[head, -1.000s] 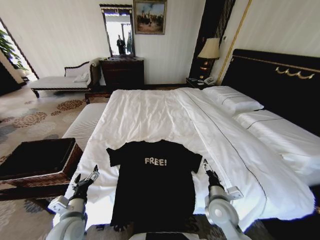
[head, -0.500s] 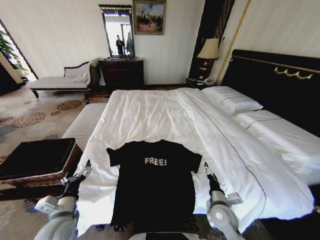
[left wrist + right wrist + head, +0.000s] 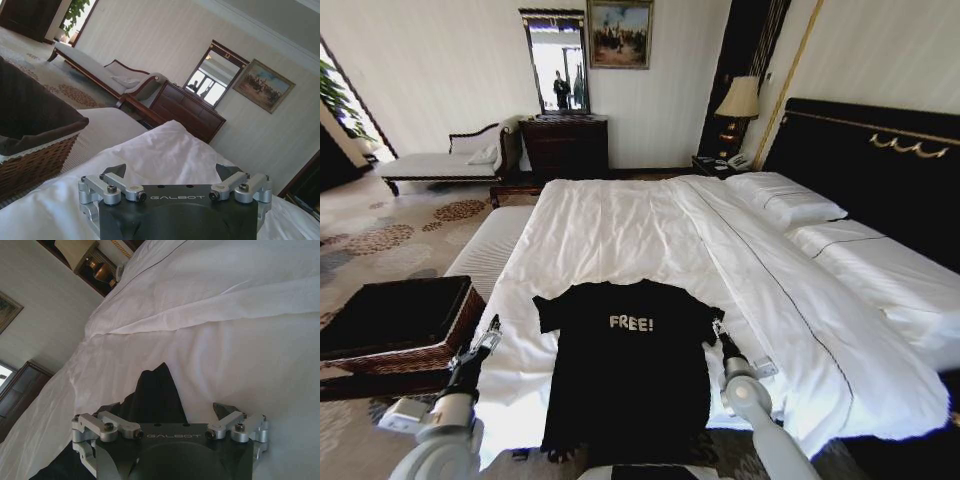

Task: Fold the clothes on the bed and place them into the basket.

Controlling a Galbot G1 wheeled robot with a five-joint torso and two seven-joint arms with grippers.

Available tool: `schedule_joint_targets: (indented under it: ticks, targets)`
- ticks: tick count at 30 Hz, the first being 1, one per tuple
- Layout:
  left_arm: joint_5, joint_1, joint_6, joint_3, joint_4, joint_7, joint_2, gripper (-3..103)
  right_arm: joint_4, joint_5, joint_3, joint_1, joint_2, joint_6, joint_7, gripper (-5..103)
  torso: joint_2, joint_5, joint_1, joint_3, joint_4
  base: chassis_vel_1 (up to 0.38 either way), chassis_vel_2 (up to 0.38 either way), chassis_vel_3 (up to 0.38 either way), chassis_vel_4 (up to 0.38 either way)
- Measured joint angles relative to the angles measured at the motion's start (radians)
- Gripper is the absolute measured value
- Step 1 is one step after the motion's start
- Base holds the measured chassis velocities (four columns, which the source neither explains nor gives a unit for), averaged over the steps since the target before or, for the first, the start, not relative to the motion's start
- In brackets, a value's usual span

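Spreading across most of the head view, the bed [image 3: 620,215] carries the T-shirt [image 3: 628,365] flat and unfolded at its near edge, "FREE!" facing up, hem hanging over the side. The basket [image 3: 415,352] stands on a low dark wooden bench to the robot's left, well apart from the shirt and with nothing in it (so the folding has not begun).

Over the last second the right gripper [image 3: 717,330] has swung inward until it sits just beside the shirt's right sleeve; its wrist view shows the sleeve tip between its spread jaws, with no contact visible yet. The left gripper [image 3: 488,338] has risen a little, now near the bed's left edge between basket and shirt, jaws also parted, holding nothing. My reading: the right arm is lining up for a sleeve grasp while the left lags.
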Motion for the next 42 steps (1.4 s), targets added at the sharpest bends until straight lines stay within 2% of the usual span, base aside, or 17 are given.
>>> schedule_joint_targets:
  ticks: [8,10,11,13,14,17,20,22,23,26,27,30,33,36,39,42]
  targets:
    - [-0.001,-0.007,-0.002,-0.014,0.029,-0.004,0.036,100,-0.059,-0.002,-0.008,0.045,0.05,0.004,-0.016,101,0.0,-0.0001,0.0,0.0,0.0001,0.0,0.0,0.0,0.0]
    - [-0.006,-0.01,-0.003,-0.023,0.038,-0.006,0.05,100,-0.069,-0.006,-0.011,0.056,0.063,0.006,-0.016,92,0.0,0.0002,0.0,0.0,0.0002,0.0,0.0,0.0,0.0]
    - [-0.006,-0.01,-0.003,-0.023,0.038,-0.006,0.05,100,-0.069,-0.006,-0.011,0.056,0.063,0.006,-0.016,92,0.0,0.0002,0.0,0.0,0.0002,0.0,0.0,0.0,0.0]
    - [-0.006,-0.011,-0.004,-0.026,0.049,-0.006,0.059,100,-0.07,-0.008,-0.012,0.06,0.07,0.006,-0.016,82,0.0,0.0004,0.0,0.0,0.0002,0.0,0.0,0.0,0.0]
    - [-0.006,-0.011,-0.004,-0.026,0.049,-0.006,0.059,100,-0.07,-0.008,-0.012,0.06,0.07,0.006,-0.016,82,0.0,0.0004,0.0,0.0,0.0002,0.0,0.0,0.0,0.0]
    - [-0.006,-0.018,-0.005,-0.029,0.063,-0.007,0.065,100,-0.076,-0.012,-0.009,0.066,0.072,0.008,-0.016,65,0.0,0.0004,0.0,0.0,0.0004,0.0,0.0,0.0,0.0]
    - [-0.006,-0.022,-0.005,-0.029,0.068,-0.008,0.064,100,-0.08,-0.019,-0.009,0.068,0.072,0.011,-0.015,60,0.0,0.0004,0.0,0.0,0.0004,0.0,0.0,0.0,0.0]
    - [-0.004,-0.028,-0.005,-0.028,0.073,-0.009,0.06,100,-0.083,-0.028,-0.009,0.07,0.069,0.017,-0.014,49,0.0,0.0005,0.0,0.0,0.0003,0.0,0.0,0.0,0.0]
    - [-0.004,-0.028,-0.005,-0.028,0.073,-0.009,0.06,100,-0.083,-0.028,-0.009,0.07,0.069,0.017,-0.014,49,0.0,0.0005,0.0,0.0,0.0003,0.0,0.0,0.0,0.0]
    - [0.012,-0.038,-0.005,-0.017,0.077,-0.01,0.041,100,-0.083,-0.043,-0.009,0.071,0.063,0.03,0.001,33,0.0,0.0004,0.0,0.0,0.0003,0.0,0.0,0.0,0.0]
    - [0.012,-0.038,-0.005,-0.017,0.077,-0.01,0.041,100,-0.083,-0.043,-0.009,0.071,0.063,0.03,0.001,33,0.0,0.0004,0.0,0.0,0.0003,0.0,0.0,0.0,0.0]
    - [0.028,-0.042,-0.005,-0.008,0.077,-0.01,0.024,100,-0.067,-0.046,-0.012,0.063,0.054,0.035,0.007,16,0.0,0.0004,0.0,0.0,0.0002,0.0,0.0,0.0,0.0]
    - [0.036,-0.043,-0.005,-0.005,0.075,-0.01,0.015,100,-0.049,-0.047,-0.014,0.058,0.047,0.039,0.011,12,0.0,0.0004,0.0,0.0,0.0002,0.0,0.0,0.0,0.0]
    - [0.049,-0.043,-0.005,0.0,0.074,-0.01,-0.002,100,-0.01,-0.051,-0.017,0.045,0.041,0.05,0.017,1,0.0,0.0003,0.0,0.0,0.0002,0.0,0.0,0.0,0.0]
    - [0.055,-0.041,-0.005,0.002,0.072,-0.01,-0.011,100,0.017,-0.067,-0.021,0.034,0.039,0.056,0.015,1,0.0,0.0003,0.0,0.0,0.0002,0.0,0.0,0.0,0.0]
    - [0.063,-0.038,-0.006,0.005,0.066,-0.01,-0.026,100,0.059,-0.096,-0.041,0.02,0.033,0.062,-0.021,0,0.0,0.0003,0.0,0.0,0.0002,0.0,0.0,0.0,0.0]
